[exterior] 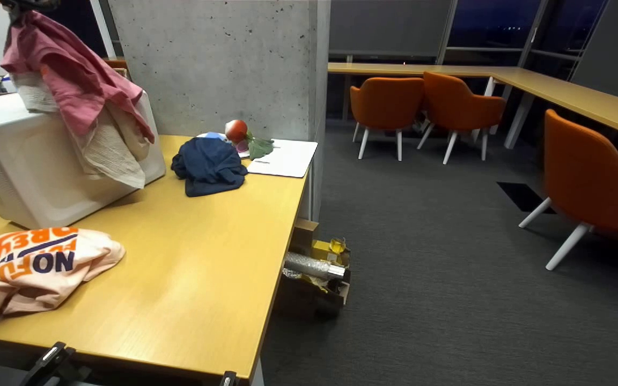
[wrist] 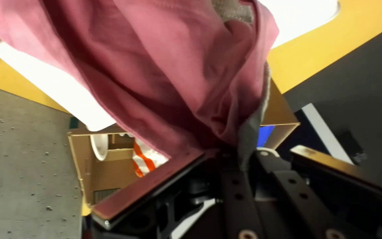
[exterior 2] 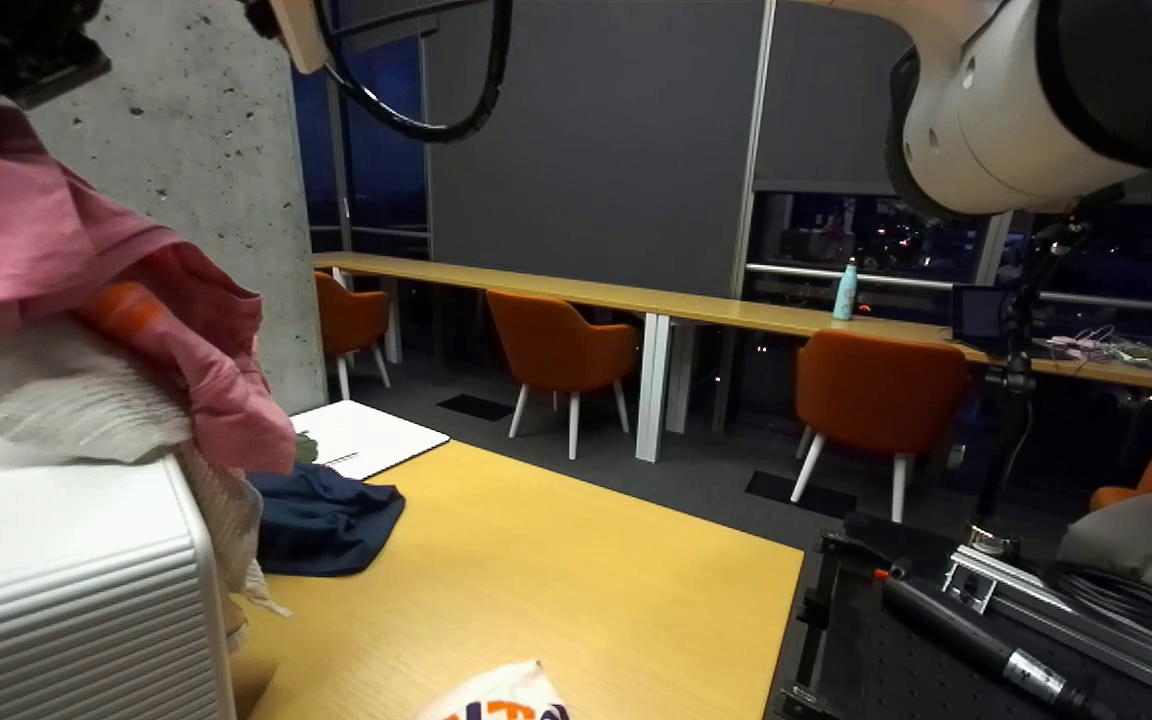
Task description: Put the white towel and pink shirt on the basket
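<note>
In an exterior view read as a clock face, the yellow table (exterior: 196,241) fills seven to nearly ten o'clock, bearing a white bin (exterior: 41,177) at nine, a navy cloth (exterior: 210,166) at half past nine and a printed peach cloth (exterior: 46,268) at half past eight. A concrete pillar (exterior: 212,69) rises at eleven, orange chairs (exterior: 389,104) stand between one and three, dark carpet (exterior: 421,268) at four. The pink shirt (exterior: 81,80) hangs at ten over the bin, the white towel (exterior: 108,153) beneath it. The gripper (wrist: 230,154) pinches the shirt; whether it catches the towel too, I cannot tell.
</note>
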Controlling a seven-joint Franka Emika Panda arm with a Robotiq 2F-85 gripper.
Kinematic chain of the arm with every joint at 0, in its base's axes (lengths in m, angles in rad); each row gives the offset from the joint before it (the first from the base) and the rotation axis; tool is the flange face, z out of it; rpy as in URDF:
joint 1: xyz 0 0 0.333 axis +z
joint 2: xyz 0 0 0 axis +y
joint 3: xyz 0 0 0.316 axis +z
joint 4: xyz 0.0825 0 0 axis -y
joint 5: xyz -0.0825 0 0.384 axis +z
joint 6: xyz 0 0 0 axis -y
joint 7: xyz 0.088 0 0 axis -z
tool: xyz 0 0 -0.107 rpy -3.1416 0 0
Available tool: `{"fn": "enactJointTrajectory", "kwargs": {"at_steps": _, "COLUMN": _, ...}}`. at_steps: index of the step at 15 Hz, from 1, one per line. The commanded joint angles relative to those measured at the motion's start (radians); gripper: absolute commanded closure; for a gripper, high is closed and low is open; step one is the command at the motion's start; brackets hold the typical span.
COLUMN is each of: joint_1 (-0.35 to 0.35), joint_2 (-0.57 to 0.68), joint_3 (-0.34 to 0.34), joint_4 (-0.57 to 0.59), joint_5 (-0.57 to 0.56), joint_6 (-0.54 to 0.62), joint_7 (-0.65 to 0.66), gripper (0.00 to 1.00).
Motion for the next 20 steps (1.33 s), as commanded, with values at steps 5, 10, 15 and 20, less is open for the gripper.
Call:
{"fn": "enactJointTrajectory", "kwargs": {"at_steps": 5, "joint_1": -0.024, "joint_2": 0.035, "joint_3": 0.149, "joint_4": -0.002, "joint_5": 0.149, "joint_6": -0.139, "joint_7": -0.216, "gripper": 0.98}}
{"fn": "enactJointTrajectory", "kwargs": {"at_steps": 10, "joint_1": -0.014, "joint_2": 0.069, "joint_3": 0.141, "joint_4": -0.002, "joint_5": 0.162, "joint_6": -0.168, "joint_7": -0.226, "gripper": 0.98}}
{"fn": "enactJointTrajectory", "kwargs": {"at_steps": 15, "joint_1": -0.001, "joint_2": 0.092, "joint_3": 0.123, "joint_4": 0.001, "joint_5": 0.141, "joint_6": -0.142, "joint_7": -0.214, "gripper": 0.67}}
{"fn": "enactJointTrajectory", "kwargs": {"at_steps": 20, "joint_1": 0.001, "joint_2": 0.101, "joint_3": 0.115, "joint_4": 0.002, "joint_5": 0.135, "joint_6": -0.138, "joint_7": -0.211, "gripper": 0.32}}
